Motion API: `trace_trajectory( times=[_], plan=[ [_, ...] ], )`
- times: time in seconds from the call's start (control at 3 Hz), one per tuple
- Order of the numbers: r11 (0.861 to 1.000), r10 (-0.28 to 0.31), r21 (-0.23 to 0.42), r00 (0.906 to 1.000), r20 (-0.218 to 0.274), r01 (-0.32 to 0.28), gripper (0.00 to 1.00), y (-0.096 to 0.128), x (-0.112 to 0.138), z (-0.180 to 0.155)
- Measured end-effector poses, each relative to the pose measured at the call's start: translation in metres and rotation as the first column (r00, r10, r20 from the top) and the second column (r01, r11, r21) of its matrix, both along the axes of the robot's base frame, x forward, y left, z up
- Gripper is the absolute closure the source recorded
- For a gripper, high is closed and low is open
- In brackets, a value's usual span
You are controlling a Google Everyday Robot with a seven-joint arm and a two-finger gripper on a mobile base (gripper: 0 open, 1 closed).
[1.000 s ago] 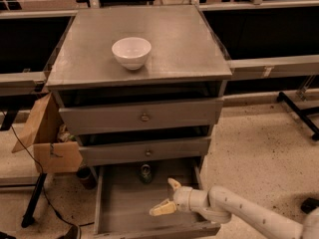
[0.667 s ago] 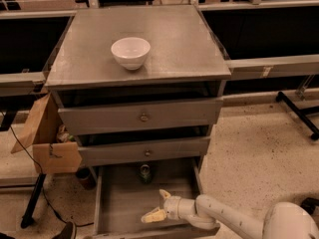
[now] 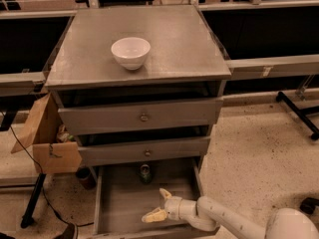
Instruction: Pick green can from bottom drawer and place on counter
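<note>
Counter: I see no change here over the last second. It is a flat, square, grey metal top, smooth and faintly glossy. I judge the bare area right of the bowl to be the placing surface.
Bottom drawer: It remains pulled out. It is a wide, shallow grey metal tray with a plain flat floor.
Arm: Its wrist has shifted left and lower across the front half of the drawer. It is built of white, rounded, smooth segments.
White bowl: It has not moved. It is round and glazed, and it sits on the counter left of centre.
Gripper: It is now over the drawer floor near the front, more nearly in line with the can. Its pale, tapered fingers are spread apart and hold nothing. I judge this to be the reach, with the grasp not yet begun.
Green can: It has not moved. It stands upright at the back of the bottom drawer, just under the middle drawer front and apart from the gripper. It is a small dark green cylinder with a shiny silver top.
</note>
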State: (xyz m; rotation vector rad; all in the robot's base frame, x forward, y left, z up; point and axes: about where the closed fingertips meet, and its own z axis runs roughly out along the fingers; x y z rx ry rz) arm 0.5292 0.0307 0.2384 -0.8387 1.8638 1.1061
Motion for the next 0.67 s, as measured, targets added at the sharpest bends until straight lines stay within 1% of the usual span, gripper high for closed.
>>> trace_trajectory(
  times=[0.33,0.67],
  plan=[
    [0.998,0.0,0.061,0.9981,0.061,-0.004,0.0,0.011,0.015,-0.001],
    [0.994,-0.023,0.106,0.9914,0.129,0.009,0.0,0.022,0.054,0.001]
  ],
)
